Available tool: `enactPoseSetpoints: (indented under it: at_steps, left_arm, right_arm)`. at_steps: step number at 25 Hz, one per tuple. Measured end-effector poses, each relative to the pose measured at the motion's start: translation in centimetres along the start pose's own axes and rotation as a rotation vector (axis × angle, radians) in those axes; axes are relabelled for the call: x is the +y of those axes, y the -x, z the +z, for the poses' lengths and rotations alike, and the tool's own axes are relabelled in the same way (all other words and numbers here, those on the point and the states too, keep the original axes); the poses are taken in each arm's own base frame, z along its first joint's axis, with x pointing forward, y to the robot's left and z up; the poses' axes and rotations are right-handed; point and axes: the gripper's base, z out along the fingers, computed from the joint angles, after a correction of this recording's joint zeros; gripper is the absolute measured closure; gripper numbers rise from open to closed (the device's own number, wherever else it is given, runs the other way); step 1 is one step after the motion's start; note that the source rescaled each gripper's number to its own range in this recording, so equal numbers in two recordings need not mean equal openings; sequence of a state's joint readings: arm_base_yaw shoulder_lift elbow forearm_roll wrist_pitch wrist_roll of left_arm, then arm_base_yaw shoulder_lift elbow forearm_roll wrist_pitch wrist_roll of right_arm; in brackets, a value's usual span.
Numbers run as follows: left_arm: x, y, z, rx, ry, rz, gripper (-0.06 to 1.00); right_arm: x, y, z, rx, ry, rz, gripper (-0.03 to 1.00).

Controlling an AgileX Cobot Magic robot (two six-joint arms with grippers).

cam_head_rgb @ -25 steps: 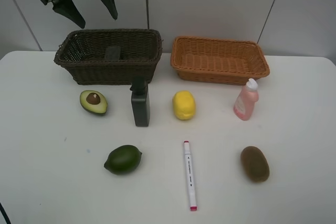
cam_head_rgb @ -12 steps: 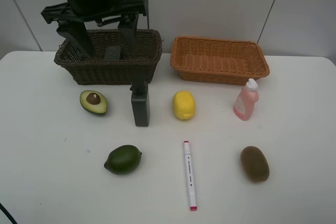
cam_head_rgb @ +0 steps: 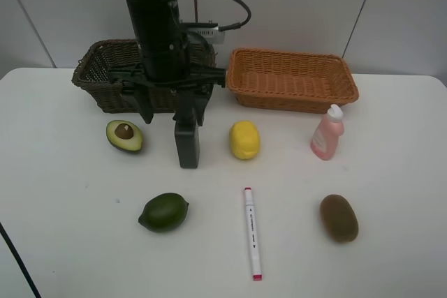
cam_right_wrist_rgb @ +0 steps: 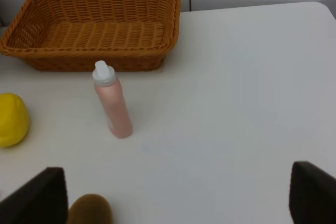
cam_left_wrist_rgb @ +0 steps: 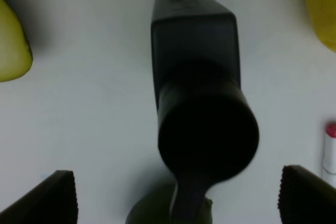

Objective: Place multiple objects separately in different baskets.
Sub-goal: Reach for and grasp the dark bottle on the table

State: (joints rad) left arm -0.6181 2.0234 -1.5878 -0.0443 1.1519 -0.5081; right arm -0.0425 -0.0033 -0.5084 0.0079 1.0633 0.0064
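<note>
The left gripper point(cam_head_rgb: 174, 111) hangs over the dark green bottle point(cam_head_rgb: 187, 146), its jaws spread wide on either side of the cap and gripping nothing. The bottle stands upright at 5 o'clock from the dark brown basket point(cam_head_rgb: 98, 78), with the halved avocado point(cam_head_rgb: 124, 136) at its 9 and the lemon point(cam_head_rgb: 244, 139) at its 3. The right gripper point(cam_right_wrist_rgb: 178, 195) gapes wide and empty. The pink bottle point(cam_head_rgb: 327, 134) stands at 5 o'clock from the orange basket point(cam_head_rgb: 293, 78).
</note>
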Motion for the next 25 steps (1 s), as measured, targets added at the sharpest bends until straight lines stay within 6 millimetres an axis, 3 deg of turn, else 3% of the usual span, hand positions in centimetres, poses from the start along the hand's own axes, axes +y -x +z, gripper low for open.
enactPoseSetpoints:
  at_steps: [11, 14, 16, 17, 18, 20, 21, 25]
  left_arm:
    - [-0.8, 2.3, 5.2, -0.042, -0.002, 0.009, -0.05]
    - [-0.9, 2.3, 5.8, -0.03, 0.005, 0.01, -0.01]
    - [-0.8, 2.3, 5.8, -0.026, 0.007, 0.01, 0.12]
    - [-0.8, 2.3, 5.9, -0.021, 0.01, 0.01, 0.26]
    - [-0.8, 2.2, 5.9, -0.015, 0.013, 0.01, 0.4]
    - [-0.8, 2.1, 5.9, -0.001, 0.016, 0.011, 0.84]
    - [-0.7, 2.1, 5.9, 0.002, 0.019, 0.019, 0.94]
    - [-0.6, 1.9, 5.8, 0.015, 0.027, 0.054, 0.93]
  right_arm:
    - [0.0, 0.0, 0.0, 0.0, 0.0, 0.0, -0.03]
    - [0.0, 0.0, 0.0, 0.0, 0.0, 0.0, -0.03]
    - [0.0, 0.0, 0.0, 0.0, 0.0, 0.0, -0.03]
    - [0.0, 0.0, 0.0, 0.0, 0.0, 0.0, -0.03]
    - [0.0, 0.0, 0.0, 0.0, 0.0, 0.0, -0.03]
    - [0.0, 0.0, 0.0, 0.0, 0.0, 0.0, -0.03]
    - [0.0, 0.0, 0.0, 0.0, 0.0, 0.0, -0.03]
    - [0.0, 0.0, 0.0, 0.0, 0.0, 0.0, -0.03]
